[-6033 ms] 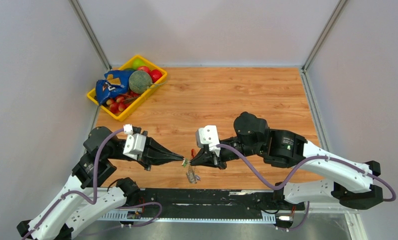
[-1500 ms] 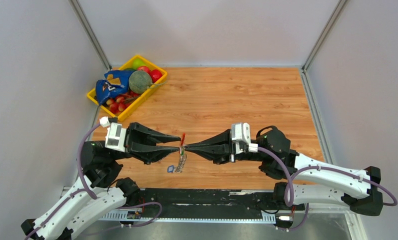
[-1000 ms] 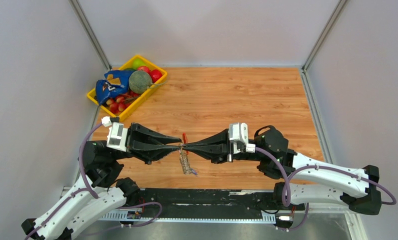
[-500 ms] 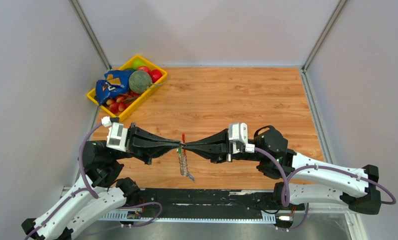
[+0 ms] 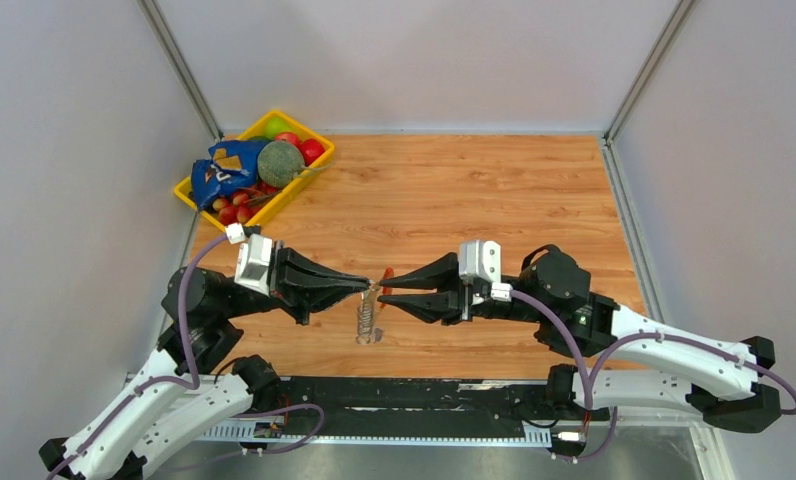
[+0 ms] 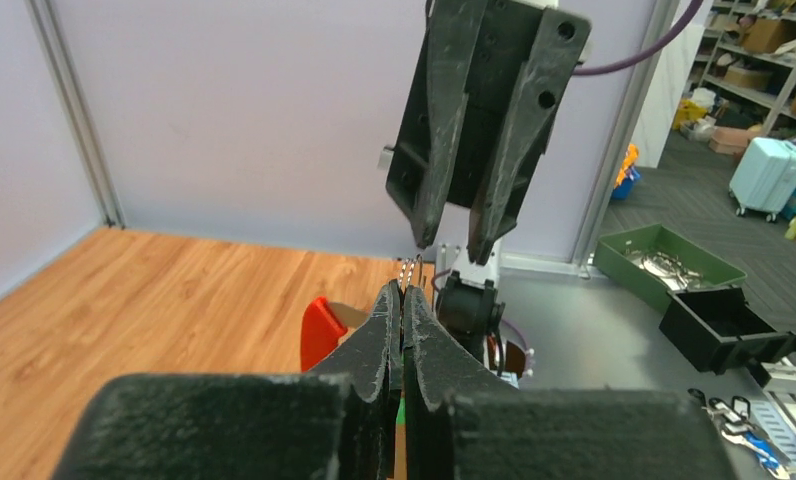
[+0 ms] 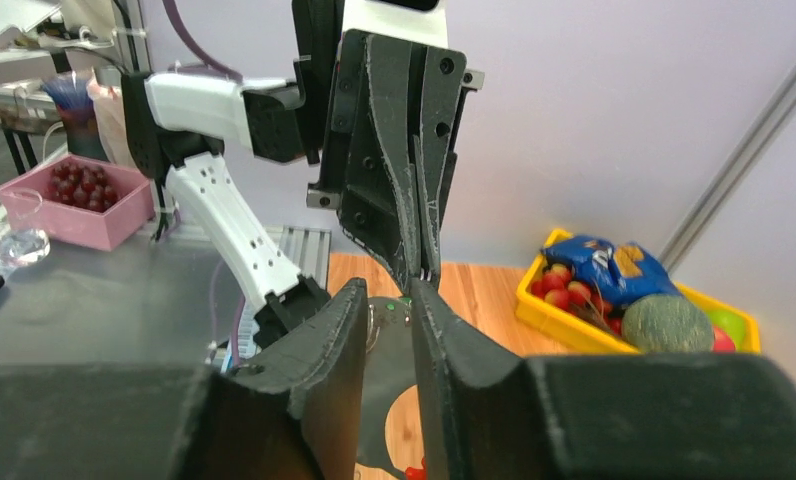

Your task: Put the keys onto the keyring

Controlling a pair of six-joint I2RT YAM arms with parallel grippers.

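Left to right, as seen in the top view. At the far left corner of the table (image 5: pixel 454 190) stands a yellow bin (image 5: pixel 206 214) of fruit and vegetables and a blue packet. It is well apart from the work and plays no part in it.

Next comes the left gripper (image 5: pixel 365 288). It reaches inward above the boards with its jaws pressed together on a thin silvery loop at the top of the keyring (image 5: pixel 366 318). Your left wrist view shows that loop standing out just past the fingertips (image 6: pixel 411 270). The grip looks chosen to leave the ring's free end exposed to the other arm. The chain hangs straight down from this pinch, its lower end well above the table.

The red clip (image 5: pixel 386 276) sits at the top of the bunch, just beside both sets of tips, and it shows again below the left fingers (image 6: pixel 321 330).

To the right, the right gripper (image 5: pixel 385 289) faces the left one tip to tip. Its jaws are apart and holding nothing, as the right wrist view confirms (image 7: pixel 387 300). It appears set there to take or steady the ring.

The keys cannot be picked out with certainty. A green fleck (image 6: pixel 399 404) under the left fingers may be one key's cap.

Judge the threading as unfinished. The next move needs a fine approach, since a loose pinch could drop the bunch.
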